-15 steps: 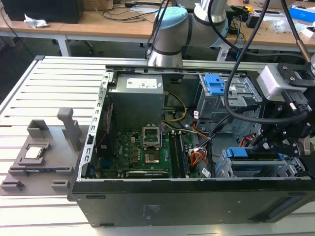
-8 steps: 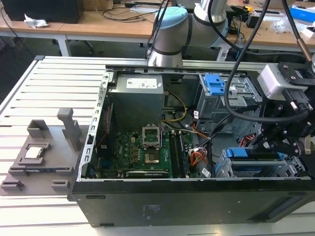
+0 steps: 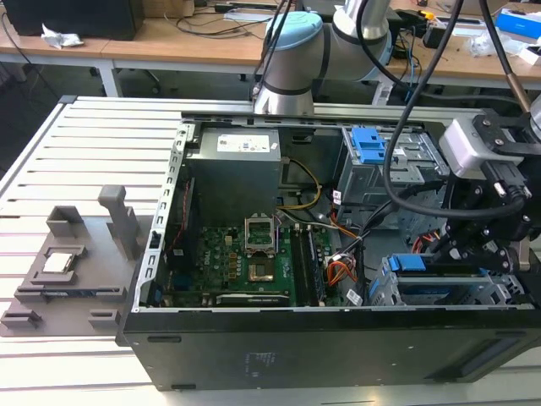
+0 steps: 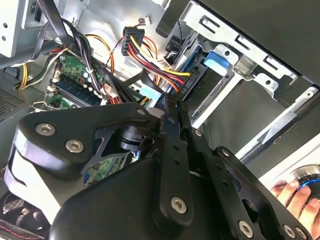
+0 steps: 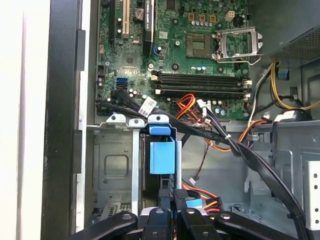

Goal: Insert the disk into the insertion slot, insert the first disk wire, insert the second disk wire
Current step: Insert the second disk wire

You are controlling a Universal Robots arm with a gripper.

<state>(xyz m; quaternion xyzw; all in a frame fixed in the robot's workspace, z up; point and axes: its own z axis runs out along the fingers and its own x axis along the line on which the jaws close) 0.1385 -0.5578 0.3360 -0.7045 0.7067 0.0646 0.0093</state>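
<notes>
The disk (image 3: 439, 283) lies inside the insertion slot (image 3: 385, 292), the silver cage at the case's front corner on the exterior view's right. Its blue frame tab (image 5: 162, 156) sticks out of the cage (image 5: 115, 165), and it also shows in the second wrist view (image 4: 219, 61). My gripper (image 3: 463, 254) hangs just over the disk's end. Its black fingers are shut together (image 4: 167, 107) (image 5: 172, 199). The tips touch a light blue wire plug (image 4: 151, 93) (image 5: 194, 203) beside a red, yellow and black wire bundle (image 4: 160, 67) that runs to the disk's end. Whether the tips pinch anything is hidden.
The motherboard (image 3: 254, 254) and power supply (image 3: 232, 169) fill the case's left part in the exterior view. A taller grey cage with a blue latch (image 3: 370, 148) stands behind. Black cables (image 5: 235, 145) cross above the slot. A person's fingers (image 4: 295, 195) rest outside the case. A grey fixture (image 3: 63, 271) sits on the table.
</notes>
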